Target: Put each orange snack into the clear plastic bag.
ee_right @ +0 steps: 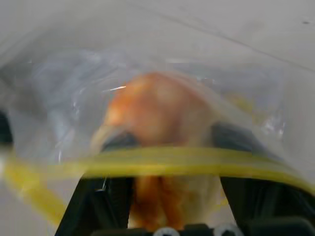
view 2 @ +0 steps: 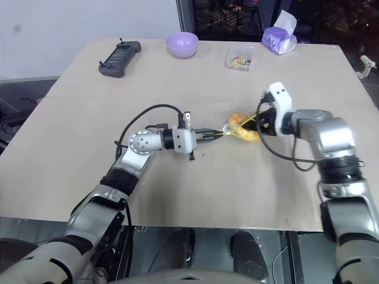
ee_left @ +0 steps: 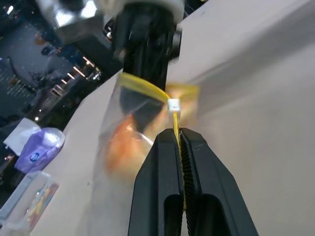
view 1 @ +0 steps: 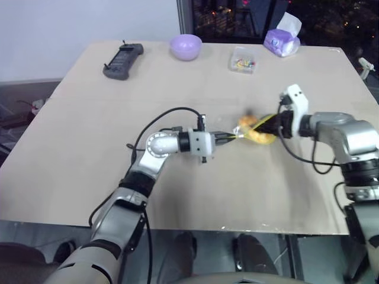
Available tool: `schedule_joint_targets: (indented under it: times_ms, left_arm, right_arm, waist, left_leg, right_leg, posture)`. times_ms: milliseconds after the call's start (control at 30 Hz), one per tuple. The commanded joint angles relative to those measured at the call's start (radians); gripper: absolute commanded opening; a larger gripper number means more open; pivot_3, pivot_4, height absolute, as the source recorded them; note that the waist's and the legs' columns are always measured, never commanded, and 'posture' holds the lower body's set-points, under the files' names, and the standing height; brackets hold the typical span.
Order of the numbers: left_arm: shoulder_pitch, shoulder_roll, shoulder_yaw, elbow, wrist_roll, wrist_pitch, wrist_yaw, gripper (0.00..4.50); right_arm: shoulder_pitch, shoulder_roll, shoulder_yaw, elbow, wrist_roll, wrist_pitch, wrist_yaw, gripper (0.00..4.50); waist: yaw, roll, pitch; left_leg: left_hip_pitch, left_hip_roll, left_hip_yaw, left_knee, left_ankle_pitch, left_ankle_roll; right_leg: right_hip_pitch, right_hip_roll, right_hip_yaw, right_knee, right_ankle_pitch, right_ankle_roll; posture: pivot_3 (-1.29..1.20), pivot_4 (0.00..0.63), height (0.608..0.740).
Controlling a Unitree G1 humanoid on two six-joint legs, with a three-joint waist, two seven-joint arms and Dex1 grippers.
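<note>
The orange snack (ee_right: pixel 157 118), a rounded golden-orange bun, sits inside the clear plastic bag (ee_right: pixel 64 118), past the bag's yellow strip (ee_right: pixel 162 162) as the right wrist view shows it. Its surface reads glossy through the crinkled film; no scoring can be made out. Bag and bun lie near the middle of the table (view 1: pixel 89 118), somewhat toward its right edge, between the two grippers.

The left gripper (ee_left: pixel 179 135) is clamped shut on the yellow strip at the bag's mouth, holding that edge taut and level. The right gripper (view 1: pixel 273 123) reaches into the mouth from the opposite side; its two black fingers (ee_right: pixel 98 206) stand apart on either side of the bun, spread rather than pinching, so the bun appears released or nearly so.

Risks, as judged from this position: when the right gripper is drawn out, its fingers could snag the strip or the film and drag the bag, or pull the bun back out with them. The bag is gripped at one point only; any slack there could let the mouth sag and the bun roll out onto the table.

Along the table's far edge, well apart from the work, stand a black handheld controller (view 1: pixel 122 61), a lilac bowl (view 1: pixel 186 47), a small clear box of colourful bits (view 1: pixel 243 60) and a purple tissue pack (view 1: pixel 282 40).
</note>
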Motion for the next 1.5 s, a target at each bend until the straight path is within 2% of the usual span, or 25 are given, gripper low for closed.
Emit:
schedule_joint_targets:
  times_ms: [33,200,333,467,533,633,767,1033,1300,1400,1500]
  left_arm:
    - [-0.003,0.001,0.012,-0.025,-0.024,-0.001,0.006,0.0]
    - [-0.002,-0.003,0.012,-0.02,-0.021,0.003,0.012,0.0]
    - [-0.001,-0.005,0.012,-0.023,-0.024,0.004,0.012,0.0]
    - [0.005,-0.005,0.009,-0.032,-0.027,0.006,0.01,0.0]
    - [0.006,-0.006,0.008,-0.035,-0.029,0.008,0.009,0.0]
    - [0.005,-0.005,0.008,-0.035,-0.031,0.009,0.006,0.0]
    - [0.003,-0.006,0.008,-0.032,-0.032,0.01,0.004,0.0]
    - [0.009,-0.004,0.011,-0.04,-0.028,0.014,0.012,0.0]
    - [0.018,-0.002,0.012,-0.048,-0.028,0.018,0.02,0.0]
    - [0.019,-0.001,0.012,-0.048,-0.028,0.019,0.021,0.0]
    - [0.02,-0.001,0.011,-0.052,-0.03,0.019,0.02,0.0]
  right_arm:
    - [0.037,-0.084,-0.056,-0.079,0.039,-0.038,0.089,2.78]
    - [0.07,-0.11,-0.094,-0.084,0.059,-0.046,0.09,2.78]
    - [0.165,-0.148,-0.169,-0.167,0.118,-0.084,0.156,2.78]
    - [0.193,-0.193,-0.16,-0.073,-0.022,-0.295,0.098,2.78]
    - [0.23,-0.262,-0.117,-0.05,-0.095,-0.394,0.139,2.78]
    - [0.245,-0.313,-0.152,-0.088,-0.054,-0.424,0.222,2.78]
    - [0.247,-0.348,-0.032,-0.021,-0.281,-0.626,0.148,2.78]
    - [0.277,-0.246,0.06,-0.055,-0.386,-0.722,0.1,2.78]
    - [0.248,-0.145,0.048,-0.021,-0.416,-0.726,0.021,2.78]
    - [0.254,-0.132,0.04,-0.024,-0.407,-0.726,0.019,1.94]
    - [0.258,-0.126,0.039,-0.024,-0.411,-0.725,0.013,0.54]
  waist:
    - [-0.002,0.0,0.0]
    - [-0.006,0.0,0.0]
    - [0.002,0.0,0.0]
    - [0.003,0.0,0.0]
    - [0.005,0.0,0.0]
    - [-0.001,0.0,0.0]
    - [-0.008,0.0,0.0]
    - [-0.002,0.0,0.0]
    - [-0.001,0.0,0.0]
    - [-0.001,0.0,0.0]
    - [-0.001,0.0,0.0]
  left_leg:
    - [0.0,0.0,0.0,0.0,0.0,0.0]
    - [0.001,0.001,0.001,0.0,0.0,0.0]
    - [0.0,0.001,0.0,0.0,0.0,0.0]
    - [0.0,-0.001,0.001,0.001,0.0,0.0]
    - [0.0,-0.001,0.001,0.001,0.0,0.0]
    - [0.0,0.0,0.0,0.0,0.0,0.0]
    - [0.002,0.0,0.003,0.0,0.0,0.0]
    - [0.001,0.0,0.002,0.0,0.0,0.0]
    - [0.001,0.0,0.001,0.0,0.0,0.0]
    - [0.001,0.0,0.001,0.0,0.0,0.0]
    - [0.001,0.0,0.001,0.0,0.0,0.0]
  right_leg:
    - [0.0,0.0,0.0,0.0,0.0,0.0]
    - [0.0,0.0,0.0,0.001,0.0,0.0]
    - [0.0,0.001,0.0,0.0,0.0,0.0]
    - [0.0,-0.001,0.0,0.0,0.0,0.0]
    - [0.0,-0.001,0.0,0.0,0.0,0.0]
    - [0.0,0.0,0.0,0.0,0.0,0.0]
    - [0.0,0.0,0.002,0.001,0.0,0.0]
    - [0.0,0.0,0.002,0.0,0.0,0.0]
    - [0.0,0.0,0.001,0.0,0.0,0.0]
    - [0.0,0.0,0.001,0.0,0.0,0.0]
    - [0.0,0.0,0.001,0.0,0.0,0.0]
  posture:
    - [0.0,0.15,0.74]
    - [0.0,0.15,0.74]
    - [0.0,0.15,0.74]
    - [0.0,0.15,0.74]
    - [0.0,0.15,0.74]
    - [0.0,0.15,0.74]
    - [0.0,0.15,0.74]
    - [0.0,0.15,0.74]
    - [0.0,0.15,0.74]
    - [0.0,0.15,0.74]
    - [0.0,0.15,0.74]
